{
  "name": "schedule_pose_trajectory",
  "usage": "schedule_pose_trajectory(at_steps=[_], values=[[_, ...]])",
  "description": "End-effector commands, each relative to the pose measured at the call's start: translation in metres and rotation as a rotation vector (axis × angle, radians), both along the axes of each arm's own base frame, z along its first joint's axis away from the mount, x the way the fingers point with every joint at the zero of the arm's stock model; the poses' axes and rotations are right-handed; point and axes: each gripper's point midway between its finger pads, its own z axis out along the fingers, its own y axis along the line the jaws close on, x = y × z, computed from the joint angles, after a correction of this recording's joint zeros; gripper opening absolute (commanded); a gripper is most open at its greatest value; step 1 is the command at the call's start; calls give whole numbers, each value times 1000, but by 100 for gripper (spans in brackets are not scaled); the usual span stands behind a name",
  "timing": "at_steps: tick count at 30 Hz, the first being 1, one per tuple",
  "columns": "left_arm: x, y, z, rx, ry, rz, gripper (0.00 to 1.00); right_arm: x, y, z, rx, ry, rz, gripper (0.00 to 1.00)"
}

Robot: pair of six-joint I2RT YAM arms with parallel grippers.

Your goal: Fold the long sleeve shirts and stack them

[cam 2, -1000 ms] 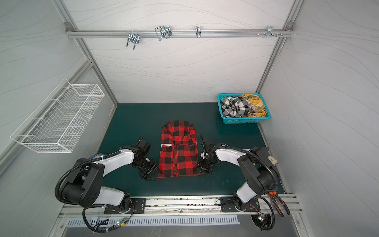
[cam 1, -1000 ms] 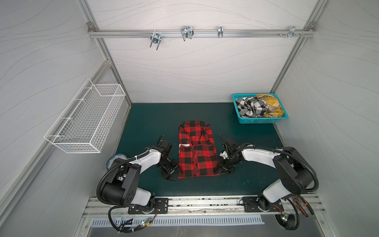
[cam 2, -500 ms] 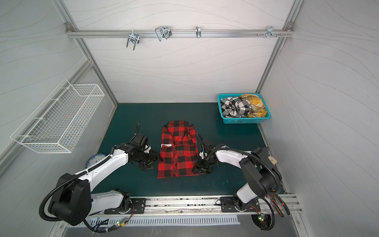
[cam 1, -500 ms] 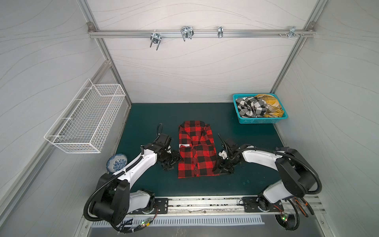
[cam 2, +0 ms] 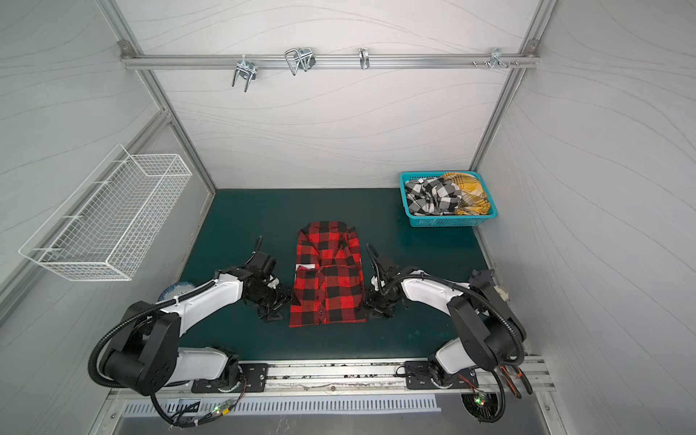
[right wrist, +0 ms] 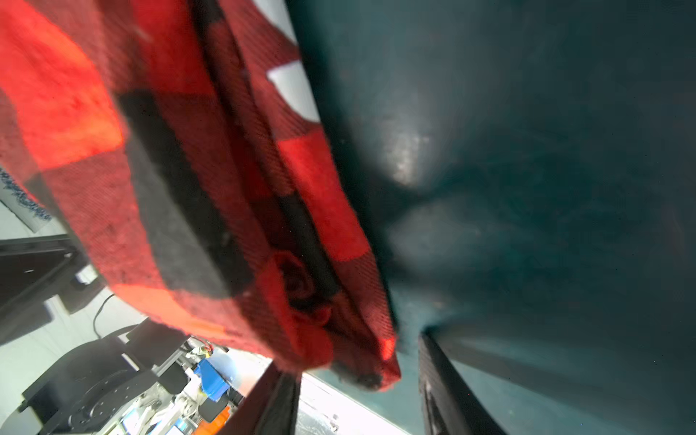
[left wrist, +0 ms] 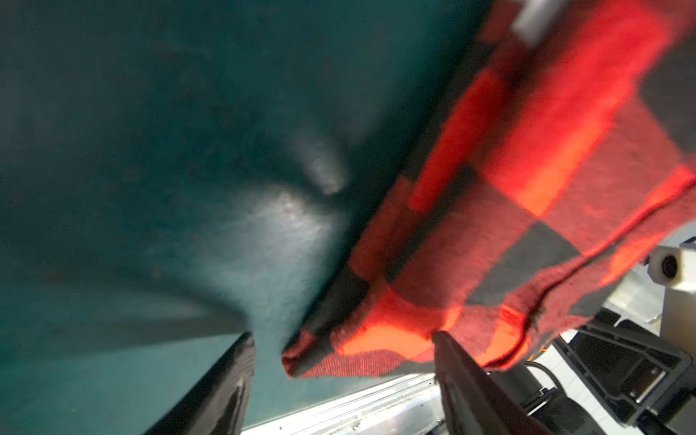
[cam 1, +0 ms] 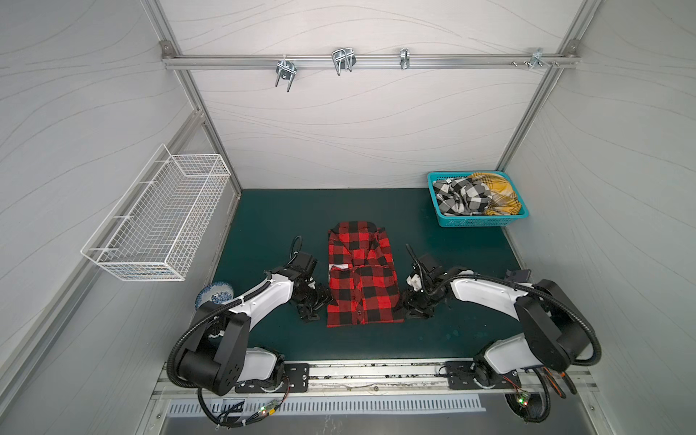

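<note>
Bare dark green tabletop (cam 1: 293,218) lies open far and near of the central red-and-black plaid shirt (cam 1: 361,290), while a teal plastic basket (cam 1: 474,223) blocks the far-right corner and a blue-and-white round dish (cam 1: 216,297) the left edge.

**Setting:** robotics lab test cell, an enclosed booth.

**Evidence:**
- white panel walls (cam 1: 357,124) on aluminium framing
- overhead rail (cam 1: 369,62) with metal hooks, top of frame
- left arm (cam 1: 263,305) and right arm (cam 1: 486,295), white-and-black, bolted to a slotted base rail (cam 1: 376,376) at the lower edge, cables exposed
- dark green work mat (cam 1: 286,211), centre
- white wire basket (cam 1: 162,218) on the left wall
- turquoise plastic basket (cam 1: 474,223) of crumpled checked shirts (cam 1: 461,196), right
</note>
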Motion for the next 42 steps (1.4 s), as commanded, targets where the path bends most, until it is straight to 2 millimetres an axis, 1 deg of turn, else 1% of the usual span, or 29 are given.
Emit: schedule_pose_trajectory(at_steps=[1, 4, 8, 13, 18, 21, 25, 31, 35, 36, 38, 40, 42], values=[[-7, -3, -5, -21, 36, 18, 70, -4, 2, -11, -37, 29, 15, 50], [-20, 1, -6, -11, 58, 20, 66, -5, 4, -13, -47, 37, 25, 48], [-33, 4, -4, -18, 56, 39, 66, -5, 5, -16, -47, 47, 26, 46], [-32, 2, -3, -27, 63, 41, 64, -7, 6, -17, -43, 62, 27, 40], [-32, -2, -13, -28, 87, 40, 62, -8, 4, -16, -47, 60, 21, 40], [-34, -5, -20, -41, 113, 40, 58, -7, 4, -18, -50, 66, 20, 39], [-30, -9, -23, -58, 116, 44, 54, -7, 6, -19, -48, 70, 25, 39], [-27, -20, -26, -74, 128, 44, 39, -7, 6, -19, -47, 71, 27, 39], [-22, -21, -26, -70, 124, 36, 31, -7, 7, -19, -48, 76, 30, 38], [-20, -21, -25, -65, 116, 35, 27, -7, 6, -18, -49, 72, 33, 37], [-16, -19, -22, -46, 104, 33, 15, -6, 4, -10, -52, 47, 32, 37], [-11, -17, -17, -30, 84, 27, 10, -6, -1, -1, -60, 19, 18, 40], [-9, -16, -14, -20, 73, 19, 7, -9, -5, 2, -67, 20, 9, 41]])
